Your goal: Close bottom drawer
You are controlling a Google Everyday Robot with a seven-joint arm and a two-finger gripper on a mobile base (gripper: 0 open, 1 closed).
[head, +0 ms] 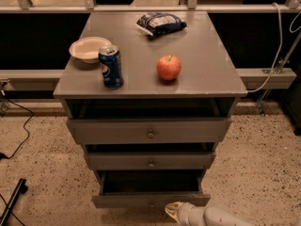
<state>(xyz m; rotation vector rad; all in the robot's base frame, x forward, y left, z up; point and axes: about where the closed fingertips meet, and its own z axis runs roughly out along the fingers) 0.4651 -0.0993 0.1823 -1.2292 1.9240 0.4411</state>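
Note:
The grey cabinet has three drawers, all pulled out by different amounts. The bottom drawer point(122, 200) has the slimmest front and a small brass knob point(151, 204). It stands partly open and shows its dark inside point(153, 181). My gripper point(175, 211) comes in from the bottom right edge. Its yellowish tip sits right at the drawer's front panel, just right of the knob. The white arm link point(211, 217) trails off to the right behind it.
On the cabinet top point(207, 74) stand a white bowl point(88, 48), a Pepsi can point(111, 66), an apple point(168, 67) and a dark snack bag point(160, 23). The middle drawer point(150, 160) and top drawer point(149, 132) are above. Cables point(16, 140) lie on the speckled floor at left.

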